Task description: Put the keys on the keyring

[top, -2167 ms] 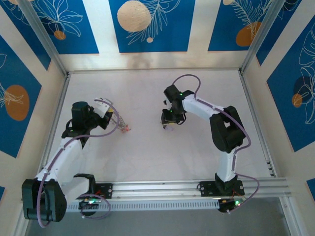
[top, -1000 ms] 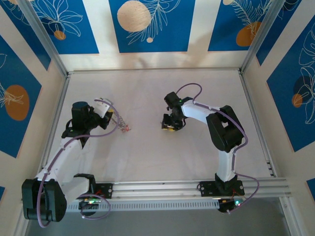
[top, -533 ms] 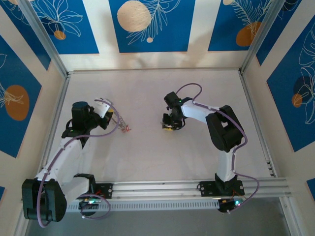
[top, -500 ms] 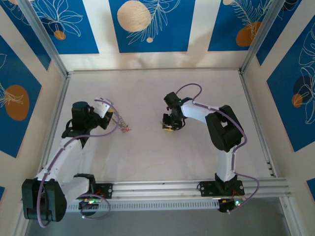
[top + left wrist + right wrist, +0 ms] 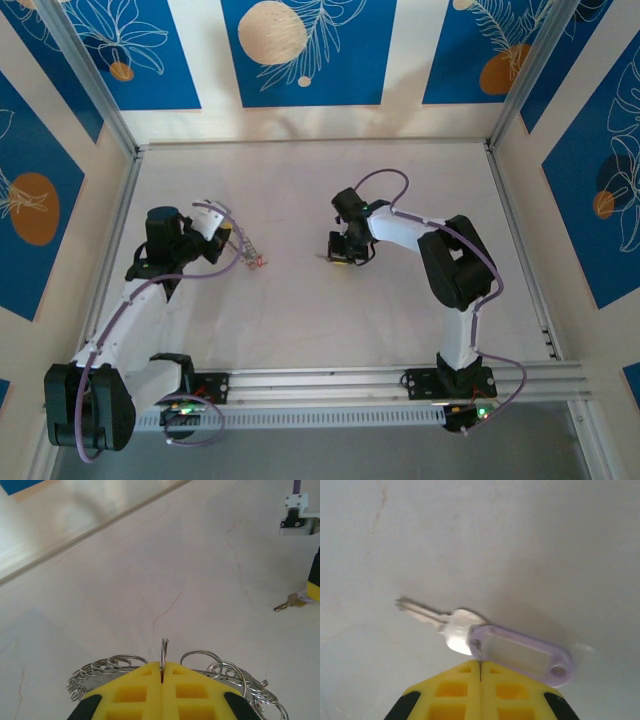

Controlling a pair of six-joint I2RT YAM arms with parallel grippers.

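Note:
A silver key [image 5: 451,626] with a lilac plastic tag [image 5: 520,652] lies on the white table. My right gripper [image 5: 480,664] is shut on it, its yellow tips pinched at the tag's near end, where it joins the key's head. From above, that gripper [image 5: 338,257] is near the table's middle, the key [image 5: 322,257] poking out to its left. My left gripper [image 5: 162,669] is shut on one thin upright loop of the keyring [image 5: 100,670], a bunch of silvery wire rings. In the top view the keyring [image 5: 250,250] [image 5: 238,243] hangs at the left gripper, with a small red bit [image 5: 262,262] at its edge.
The left wrist view catches the key [image 5: 289,602] and part of the right gripper [image 5: 314,582] far to the right. Aluminium rails [image 5: 400,376] and blue-patterned walls [image 5: 300,60] bound the table. Open white tabletop [image 5: 300,320] lies between the two arms.
The right gripper has shut on the key's tag end over the last second, after sinking to the table. The left arm and keyring have stayed put.

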